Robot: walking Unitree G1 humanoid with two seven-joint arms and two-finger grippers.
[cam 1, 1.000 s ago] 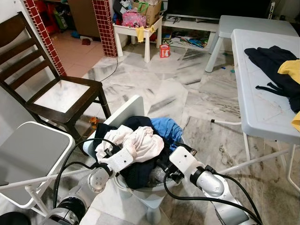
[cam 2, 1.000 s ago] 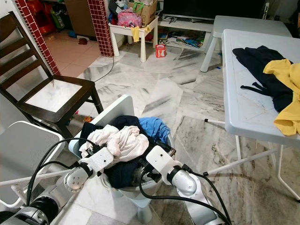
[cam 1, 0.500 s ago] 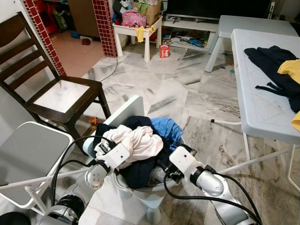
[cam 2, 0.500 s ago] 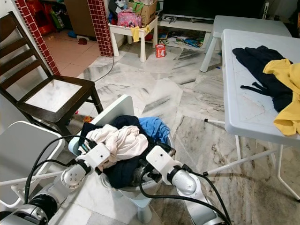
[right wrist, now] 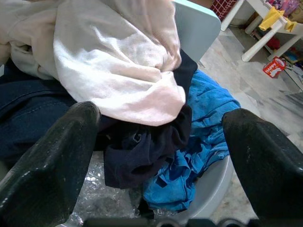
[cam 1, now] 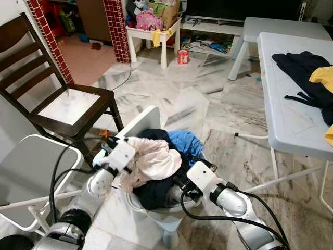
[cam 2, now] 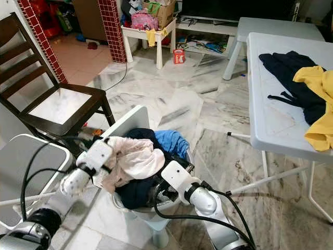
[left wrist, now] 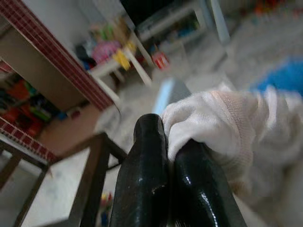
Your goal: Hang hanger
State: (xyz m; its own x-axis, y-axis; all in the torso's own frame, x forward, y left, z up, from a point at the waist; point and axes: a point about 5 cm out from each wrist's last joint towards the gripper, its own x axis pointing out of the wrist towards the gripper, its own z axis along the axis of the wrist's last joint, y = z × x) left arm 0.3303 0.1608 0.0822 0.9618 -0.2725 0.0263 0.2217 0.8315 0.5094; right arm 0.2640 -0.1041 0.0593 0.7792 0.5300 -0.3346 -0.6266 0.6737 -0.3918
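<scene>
At about 6 o'clock in the head view a pale laundry basket [cam 1: 171,221] sits heaped with clothes. The left gripper [left wrist: 168,156] has its fingers pinched tight on a pale pink garment [cam 1: 156,159] at the heap's 9 o'clock side. The right gripper [right wrist: 163,142] hangs spread wide at the 5 o'clock edge, over dark navy clothes [right wrist: 28,113] and a blue shirt [right wrist: 201,123]. I can't make out a hanger.

Two black fingers [right wrist: 47,165] spread wide apart in the foreground. Between them, pale pink cloth [right wrist: 113,66] atop dark garments [right wrist: 137,151]; blue fabric [right wrist: 199,142] centre right, inside a pale basket [right wrist: 213,184].
</scene>
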